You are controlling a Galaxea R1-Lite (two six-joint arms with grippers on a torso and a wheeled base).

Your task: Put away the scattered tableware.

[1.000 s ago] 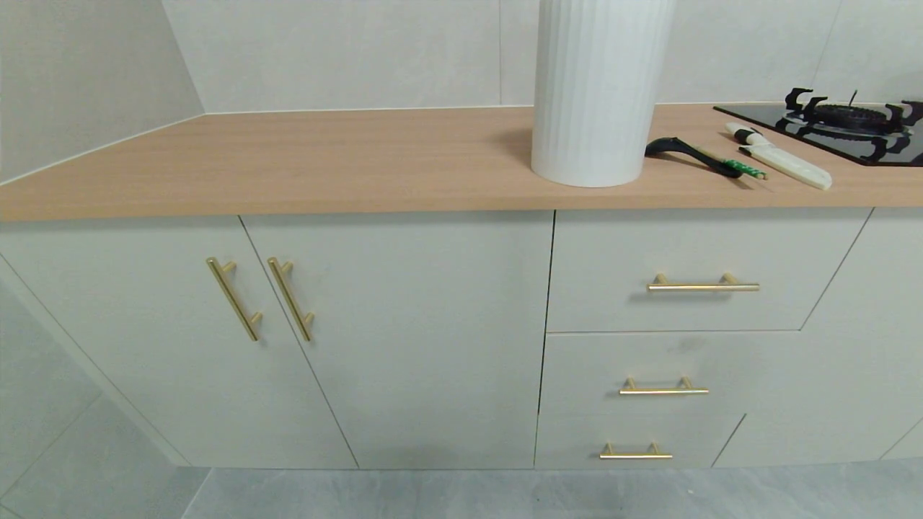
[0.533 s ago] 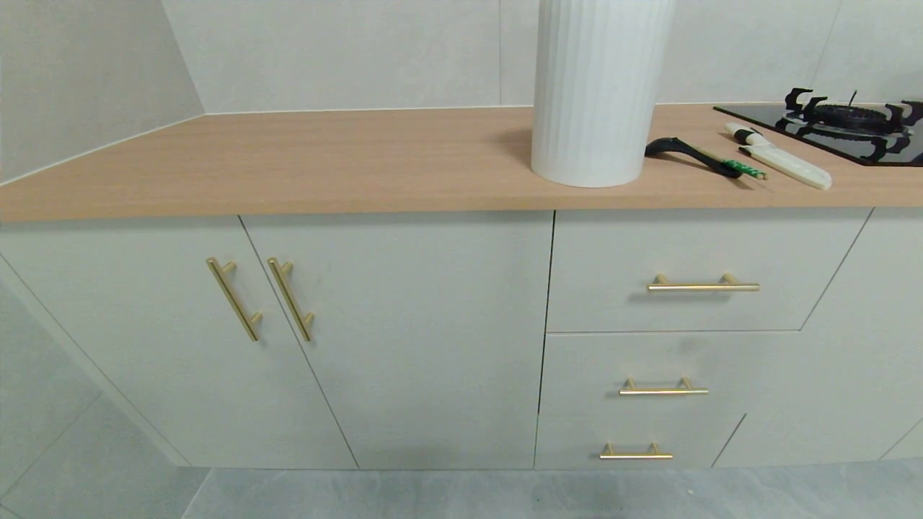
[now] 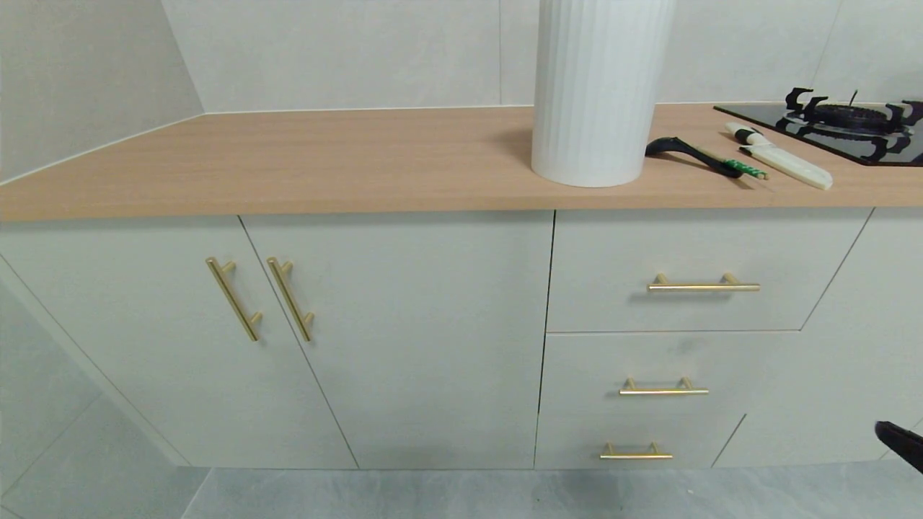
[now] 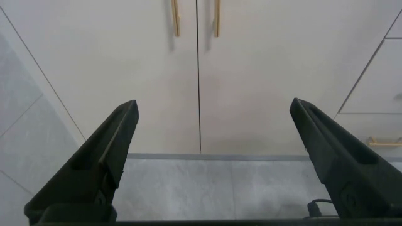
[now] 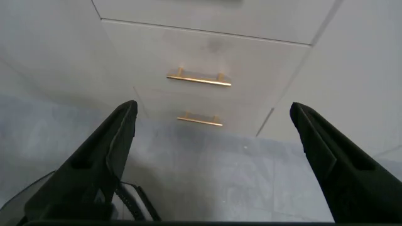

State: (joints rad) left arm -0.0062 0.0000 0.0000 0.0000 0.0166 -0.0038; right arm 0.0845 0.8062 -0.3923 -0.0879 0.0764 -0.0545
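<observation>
On the wooden countertop (image 3: 324, 155) lie a black spoon with a green handle (image 3: 696, 157) and a white knife (image 3: 779, 156), to the right of a tall white ribbed container (image 3: 595, 94). My left gripper (image 4: 212, 107) is open and empty, low above the floor, facing the double cabinet doors (image 4: 198, 75). My right gripper (image 5: 212, 108) is open and empty too, low in front of the lower drawers (image 5: 207, 63). One of its dark fingertips (image 3: 900, 441) shows at the lower right of the head view.
A gas hob (image 3: 851, 122) sits at the counter's far right. Below the counter are two doors with gold handles (image 3: 233, 298) on the left and three stacked drawers, all shut, with gold bar handles (image 3: 703, 286) on the right. Grey tiled floor (image 3: 433, 494) lies in front.
A dark tip of my right gripper has come into the head view at the lower right edge. Nothing on the counter has moved.
</observation>
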